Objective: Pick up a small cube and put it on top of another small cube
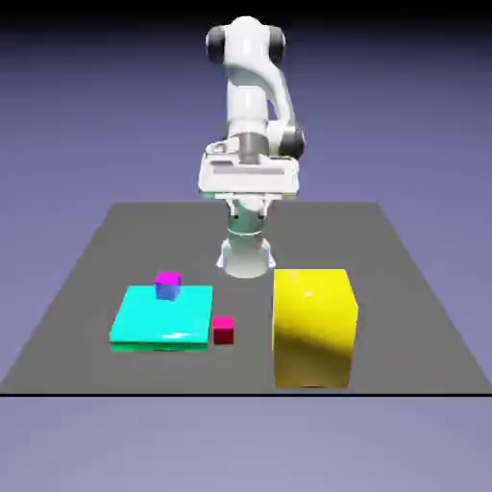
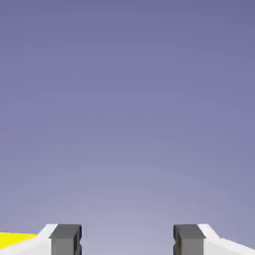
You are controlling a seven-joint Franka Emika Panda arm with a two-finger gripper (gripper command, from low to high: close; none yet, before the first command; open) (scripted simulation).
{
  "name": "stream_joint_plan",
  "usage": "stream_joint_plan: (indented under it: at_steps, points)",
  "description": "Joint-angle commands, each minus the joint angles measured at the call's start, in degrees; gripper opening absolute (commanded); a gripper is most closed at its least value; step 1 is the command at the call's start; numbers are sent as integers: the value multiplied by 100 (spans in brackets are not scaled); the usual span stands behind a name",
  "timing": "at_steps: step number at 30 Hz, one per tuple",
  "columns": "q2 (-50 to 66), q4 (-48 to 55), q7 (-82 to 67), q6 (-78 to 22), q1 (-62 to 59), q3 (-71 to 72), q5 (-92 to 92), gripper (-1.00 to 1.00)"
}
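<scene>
- In the exterior view, the gripper (image 1: pixel 250 197) was hard to see. Only the wide white hand showed, and its fingers were hidden behind it.
- In the hand view, the two grey fingertips (image 2: pixel 65 239) poked up at the bottom edge. They were cut off by the frame.
- The fingertips stood far apart, with only plain blue-violet backdrop between them. The gripper was spread wide and held nothing.
- A thin bit of yellow showed in the bottom left corner of the hand view. It was too small a bit to tell what it was.
- No cube showed in the hand view.
- In the exterior view, the magenta cube (image 1: pixel 167 280) sat on top of the cyan slab. Its front face looked blue-violet.
- That cube stood on the far edge of the flat cyan slab (image 1: pixel 160 322). Nothing else lay on the slab.
- The small red cube (image 1: pixel 223 330) sat on the grey table (image 1: pixel 404 288), just beside the slab on the exterior view's right.
- The big yellow block (image 1: pixel 314 327) stood near the red cube, further to the exterior view's right.
- The arm was up high, well apart from all the cubes.
</scene>
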Motion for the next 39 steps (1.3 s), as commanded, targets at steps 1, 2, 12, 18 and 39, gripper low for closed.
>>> stream_joint_plan:
  at_steps: [1,2,12,18,39]
  points:
    - [172,46,-74,-91,193,166,84,0]
    - [379,88,-98,-197,370,336,137,0]
    - [2456,470,-174,-1239,2001,1943,539,0]
    - [3534,385,1085,-1681,1731,2127,-236,0]
    - [3329,249,1206,-1776,1376,2166,-172,-100]
